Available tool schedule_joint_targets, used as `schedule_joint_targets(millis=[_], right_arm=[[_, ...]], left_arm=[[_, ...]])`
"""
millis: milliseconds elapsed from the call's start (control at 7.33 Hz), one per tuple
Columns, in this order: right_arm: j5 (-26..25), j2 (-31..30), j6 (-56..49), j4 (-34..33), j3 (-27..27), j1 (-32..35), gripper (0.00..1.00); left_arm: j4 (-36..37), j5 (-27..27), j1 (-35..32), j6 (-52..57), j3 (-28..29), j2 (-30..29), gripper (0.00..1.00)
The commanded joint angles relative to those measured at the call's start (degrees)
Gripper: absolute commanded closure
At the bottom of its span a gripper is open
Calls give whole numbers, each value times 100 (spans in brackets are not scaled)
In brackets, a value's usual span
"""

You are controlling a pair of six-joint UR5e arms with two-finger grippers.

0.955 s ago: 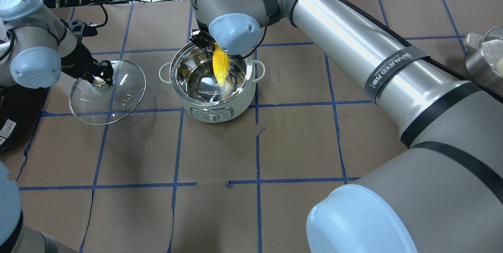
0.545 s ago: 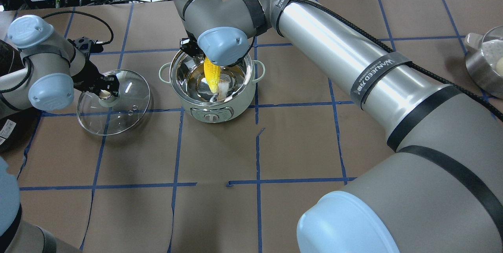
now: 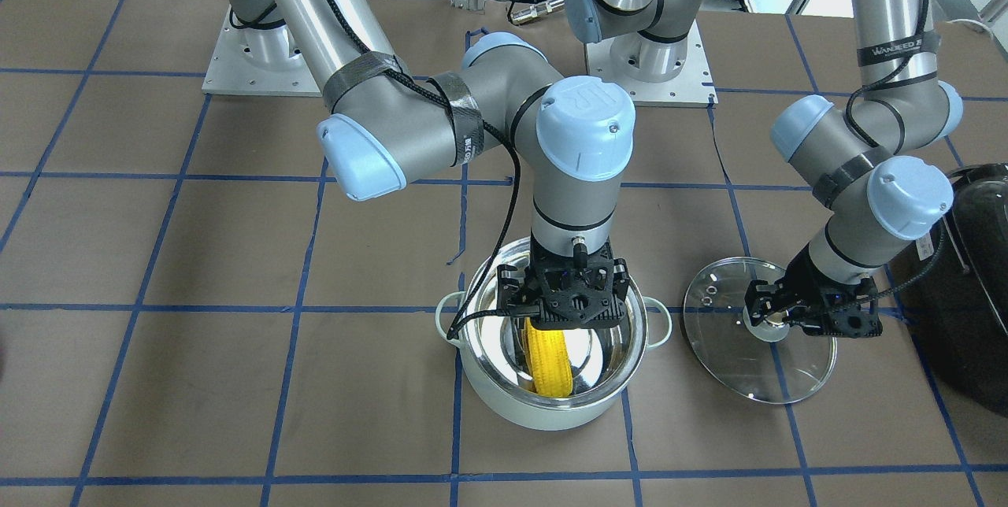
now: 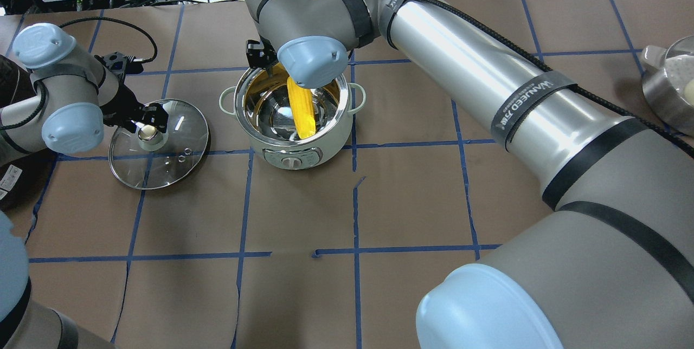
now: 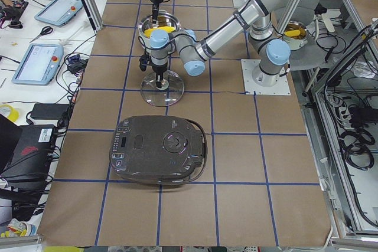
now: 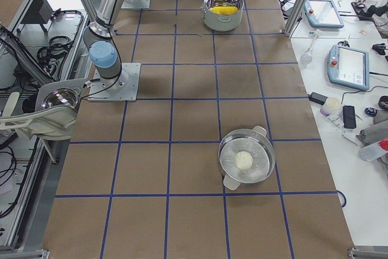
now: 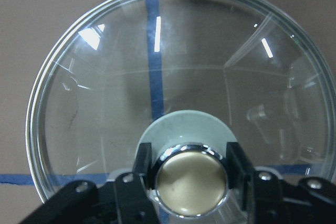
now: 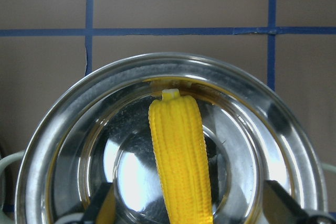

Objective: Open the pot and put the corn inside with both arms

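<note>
Right gripper (image 3: 568, 316): my fingers spread wide over pot (image 4: 332, 135); corn (image 4: 301, 113) lies inside. Left gripper (image 4: 145, 128): opening around lid (image 4: 168, 159) knob (image 7: 191, 184), at pot's 9 o'clock.

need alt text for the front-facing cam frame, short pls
The right gripper hangs over the lidless pot, with the yellow corn leaning inside it just below. At the view's right, the left gripper is letting go of the knob of the glass lid, which lies flat on the brown table beside the pot.
</note>
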Motion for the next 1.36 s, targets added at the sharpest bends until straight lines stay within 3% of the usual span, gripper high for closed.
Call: schedule_joint_targets(millis=[0, 136, 409, 545, 818, 955, 1227], right_arm=[[-21, -616, -26, 561, 479, -467, 0], [49, -1063, -52, 669, 839, -913, 0], [278, -1645, -836, 923, 1350, -1609, 0], [278, -1961, -1165, 1369, 1413, -1925, 0], [252, -2393, -1473, 1924, 1423, -2366, 0], [260, -2517, -2198, 1953, 1449, -2542, 0], [234, -2771, -2766, 2154, 1589, -2657, 0]], left_arm=[[-687, 16, -127, 25, 578, 216, 0], [-1667, 7, -172, -10, 1095, 469, 0], [-3191, -2, -1019, -229, 2185, 787, 0], [-3929, 25, -1469, -1022, 2591, 910, 0], [-4428, 51, -2146, -2071, 2700, 1392, 0], [-4785, 86, -2463, -2502, 2648, 1682, 0], [-4885, 8, -2563, -2656, 2324, 2026, 0]])
